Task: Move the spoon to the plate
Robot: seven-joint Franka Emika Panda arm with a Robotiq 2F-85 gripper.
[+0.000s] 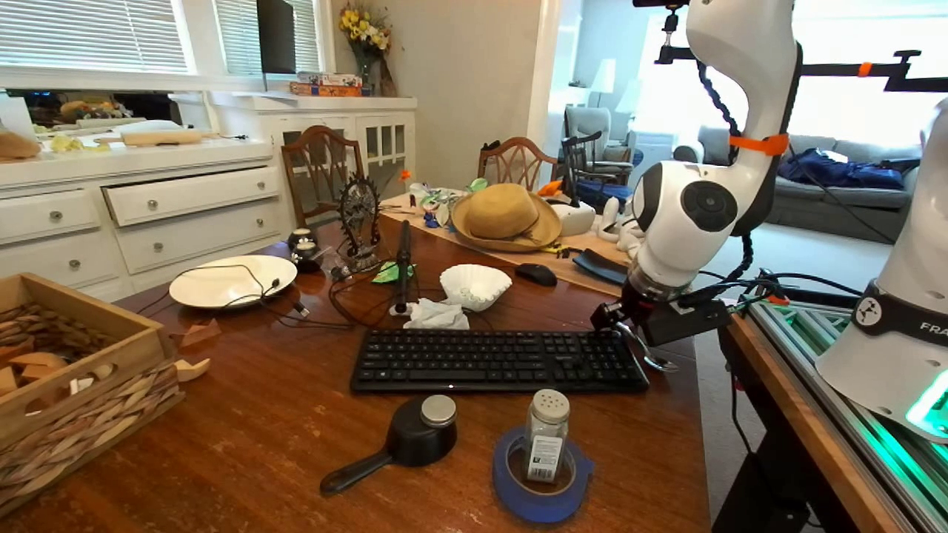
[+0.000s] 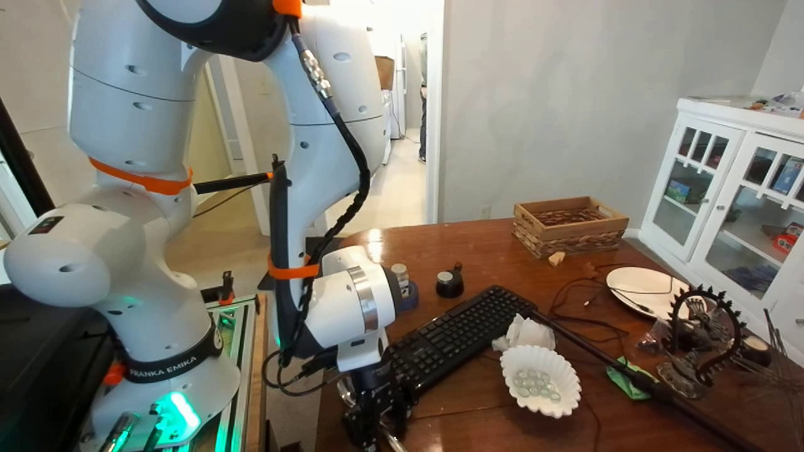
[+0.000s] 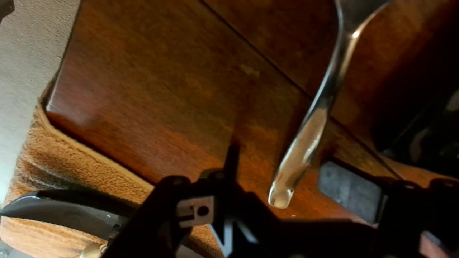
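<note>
in the wrist view the fingers (image 3: 349,190) stand apart, with the handle of the spoon (image 3: 309,141) between them; clear space shows on one side of it, and it lies closer to the finger with the grey pad. the spoon's head reaches out past the fingers, next to the end of the keyboard (image 1: 503,361), which starts just beside them and runs away across the worktop (image 1: 281,403). the plate (image 1: 204,285) is well apart from the fingers, beyond the keyboard's far end, with a cable (image 1: 275,283) over it. nearer the fingers than the plate are the bowl (image 1: 478,290) and the mouse (image 1: 537,275). on the keyboard's opposite side, the shaker (image 1: 548,440) stands upright within the tape (image 1: 541,508), nearer the fingers than the pan (image 1: 418,437) is.
</note>
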